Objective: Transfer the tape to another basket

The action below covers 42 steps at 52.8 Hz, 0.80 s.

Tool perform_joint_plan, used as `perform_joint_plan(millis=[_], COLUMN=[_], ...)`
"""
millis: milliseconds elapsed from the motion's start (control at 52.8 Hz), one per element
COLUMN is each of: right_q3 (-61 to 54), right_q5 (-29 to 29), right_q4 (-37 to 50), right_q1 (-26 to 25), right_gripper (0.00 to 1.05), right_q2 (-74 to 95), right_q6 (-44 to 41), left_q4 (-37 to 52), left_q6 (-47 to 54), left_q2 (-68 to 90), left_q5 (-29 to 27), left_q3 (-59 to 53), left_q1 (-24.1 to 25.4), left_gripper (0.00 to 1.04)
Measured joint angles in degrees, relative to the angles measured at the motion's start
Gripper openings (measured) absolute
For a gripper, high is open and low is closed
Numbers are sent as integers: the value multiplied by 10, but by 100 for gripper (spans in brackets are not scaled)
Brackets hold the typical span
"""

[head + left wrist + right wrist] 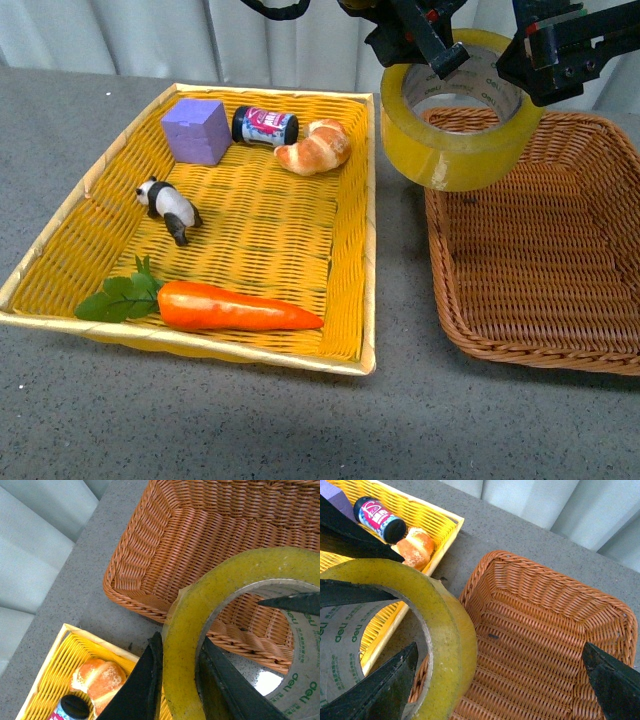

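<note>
we judge this the carry step: our left gripper [182, 640] pinches the wall of the wide translucent yellow tape roll [455, 135], aloft beside our right gripper [498, 650], which is spread wide. the brown woven wicker basket [545, 255] lies just beneath; next our right gripper closes on the roll and the left lets go.

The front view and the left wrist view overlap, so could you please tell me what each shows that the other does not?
Only the front view shows the carrot, the toy panda and the purple cube. Only the left wrist view shows clearly how the left gripper pinches the wall of the tape, one finger inside the roll, one outside. Both show the tape held up near the rim of the brown basket, plus the croissant and the jar in the yellow tray.
</note>
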Motion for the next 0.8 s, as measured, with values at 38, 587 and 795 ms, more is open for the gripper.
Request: perform_joint_plan(millis=[38, 587, 795], right_q3=[4, 23, 26], right_q5=[1, -13, -4], right_q4=[-2, -30, -36], right_q1=[1, 8, 16], right_gripper=[96, 35, 15], right_q2=[4, 21, 24], right_q6=[3, 76, 62], left_q4=[0, 0, 0], left_q6=[0, -16, -28], left_q2=[0, 0, 0], left_q5=[0, 7, 0], left_q3=[0, 0, 2], left_q1=[0, 2, 1], left_gripper=[16, 16, 16])
